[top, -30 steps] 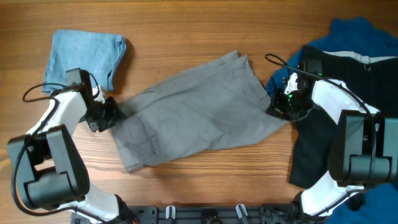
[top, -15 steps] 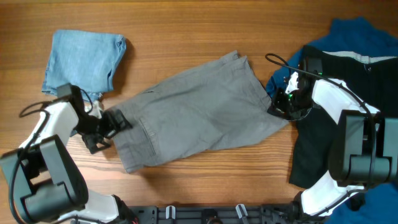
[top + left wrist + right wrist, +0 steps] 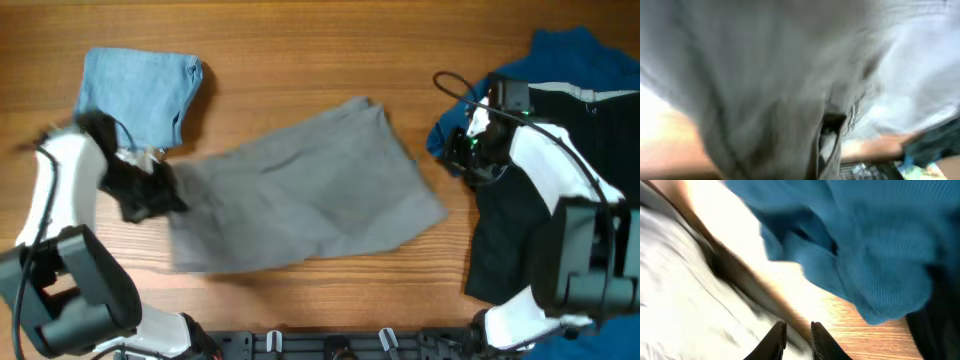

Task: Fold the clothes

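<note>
Left end effector (image 3: 150,195) sits at the near edge of the grey shorts (image 3: 300,185). Blurred cloth fills its wrist view; grip state: holding the shorts. Shorts lie on the desk (image 3: 300,50) between the two end effectors. Right end effector (image 3: 797,327): fingers narrow, empty, clear of the shorts, blue garment (image 3: 865,245) just ahead. Step, judged: straightening before first fold. Next: left carries its held edge across to fold.

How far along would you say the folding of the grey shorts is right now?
Barely begun. Done: the grey shorts lie spread out but for the lifted left edge, with no fold visible. In hand: the left gripper holds their left edge and fabric fills its wrist view. The right gripper is off the cloth, empty, beside the blue garment. Left: every fold.
</note>
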Available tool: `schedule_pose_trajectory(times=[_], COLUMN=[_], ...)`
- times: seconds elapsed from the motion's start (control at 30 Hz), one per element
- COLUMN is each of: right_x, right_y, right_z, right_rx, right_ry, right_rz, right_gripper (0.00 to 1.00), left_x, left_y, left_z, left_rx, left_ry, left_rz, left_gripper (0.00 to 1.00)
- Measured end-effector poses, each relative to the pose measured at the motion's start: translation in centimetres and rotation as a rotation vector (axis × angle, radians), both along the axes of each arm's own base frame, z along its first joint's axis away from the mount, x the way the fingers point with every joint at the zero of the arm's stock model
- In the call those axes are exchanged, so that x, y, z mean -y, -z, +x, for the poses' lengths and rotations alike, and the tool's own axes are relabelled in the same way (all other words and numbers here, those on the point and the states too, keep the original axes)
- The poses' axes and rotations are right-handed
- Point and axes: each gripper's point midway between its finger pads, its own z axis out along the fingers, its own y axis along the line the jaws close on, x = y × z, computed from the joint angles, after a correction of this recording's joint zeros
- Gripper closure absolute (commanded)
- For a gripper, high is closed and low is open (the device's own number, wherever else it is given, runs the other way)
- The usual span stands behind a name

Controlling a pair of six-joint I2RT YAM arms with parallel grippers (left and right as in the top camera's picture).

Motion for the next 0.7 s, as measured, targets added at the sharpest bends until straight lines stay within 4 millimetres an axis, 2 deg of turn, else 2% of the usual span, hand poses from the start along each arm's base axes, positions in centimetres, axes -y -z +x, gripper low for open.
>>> schedule_pose_trajectory(times=[0.03, 0.07, 0.1, 0.13, 0.17, 0.27, 0.3, 0.33, 0.37, 0.4, 0.47, 0.53, 0.6, 0.63, 0.7], right_x=[0.1, 0.1, 0.1, 0.2, 0.2, 0.2, 0.2, 0.2, 0.2, 0.2, 0.2, 0.2, 0.2, 0.2, 0.2], right_y=[-1.9, -2.9, -3.7, -4.0, -4.0, -4.1, -4.1, -4.1, -4.1, -4.1, -4.2, -4.2, -4.2, -4.2, -4.2], right_z=[0.9, 1.3, 1.7, 1.8, 1.8, 1.9, 1.9, 1.9, 2.0, 2.0, 2.1, 2.3, 2.3, 2.3, 2.3], right_rx=[0.065, 0.1, 0.133, 0.143, 0.143, 0.145, 0.148, 0.15, 0.151, 0.153, 0.158, 0.164, 0.166, 0.166, 0.167], right_ry=[0.0, 0.0, 0.0, 0.001, 0.001, 0.001, 0.001, 0.001, 0.001, 0.001, 0.001, 0.001, 0.001, 0.001, 0.001], right_rz=[-0.005, -0.008, -0.011, -0.013, -0.013, -0.014, -0.014, -0.014, -0.014, -0.014, -0.015, -0.015, -0.015, -0.015, -0.015], right_gripper=[0.78, 0.78, 0.78, 0.78, 0.78, 0.77, 0.77, 0.77, 0.77, 0.76, 0.76, 0.76, 0.75, 0.75, 0.67], left_x=[-0.9, -1.8, -2.1, -2.0, -1.5, 2.9, 5.3, 7.2, 8.9, 12.3, 15.9, 21.0, 23.1, 25.0, 26.4], left_y=[-2.4, -5.3, -7.3, -9.0, -9.9, -10.4, -10.6, -10.6, -10.4, -9.8, -8.3, -4.3, -1.8, 0.9, 2.8], left_z=[1.3, 2.7, 3.8, 5.1, 6.0, 8.6, 10.2, 10.8, 11.3, 11.6, 11.6, 11.4, 10.7, 9.6, 8.4], left_rx=[0.035, 0.088, 0.139, 0.196, 0.231, 0.305, 0.357, 0.379, 0.393, 0.395, 0.368, 0.302, 0.243, 0.182, 0.13], left_ry=[-0.002, -0.001, 0.0, 0.007, 0.014, 0.057, 0.074, 0.094, 0.114, 0.161, 0.211, 0.284, 0.318, 0.356, 0.39], left_rz=[0.032, 0.07, 0.099, 0.129, 0.142, 0.15, 0.145, 0.132, 0.124, 0.103, 0.084, 0.072, 0.078, 0.089, 0.102], left_gripper=[0.96, 0.96, 0.96, 0.96, 0.96, 0.96, 0.96, 0.96, 0.96, 0.96, 0.96, 0.96, 0.95, 0.93, 0.82])
